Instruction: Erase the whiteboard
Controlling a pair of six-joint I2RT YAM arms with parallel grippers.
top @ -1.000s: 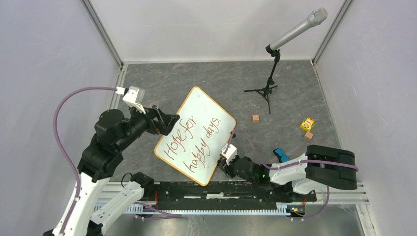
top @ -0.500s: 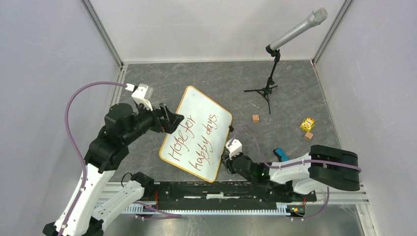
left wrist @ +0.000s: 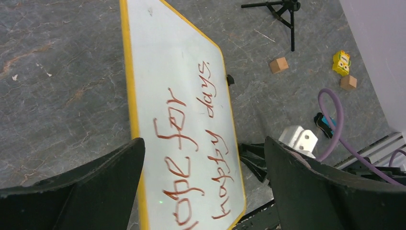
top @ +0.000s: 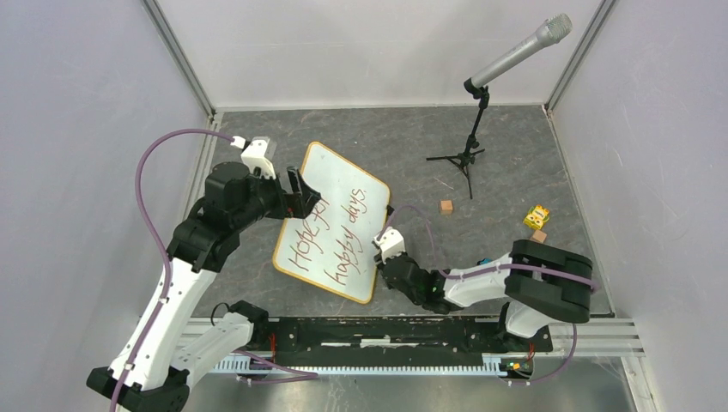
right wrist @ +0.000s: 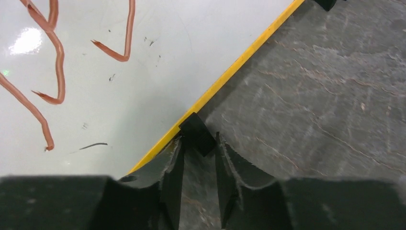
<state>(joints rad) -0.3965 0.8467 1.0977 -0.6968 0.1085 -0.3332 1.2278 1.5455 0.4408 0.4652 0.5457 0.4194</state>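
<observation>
Red-brown handwriting (left wrist: 182, 139) on whiteboard (top: 336, 184) reads "Hope for happy days."

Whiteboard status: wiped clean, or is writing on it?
Not wiped. Red-brown handwriting reading "Hope for happy days" runs across the whiteboard in the top and left wrist views; only its far end is bare white.

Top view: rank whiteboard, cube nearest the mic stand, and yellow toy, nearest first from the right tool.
1. whiteboard, at the right tool tips, on its left.
2. wooden cube, farther back, to the right.
3. yellow toy, far right side.
</observation>
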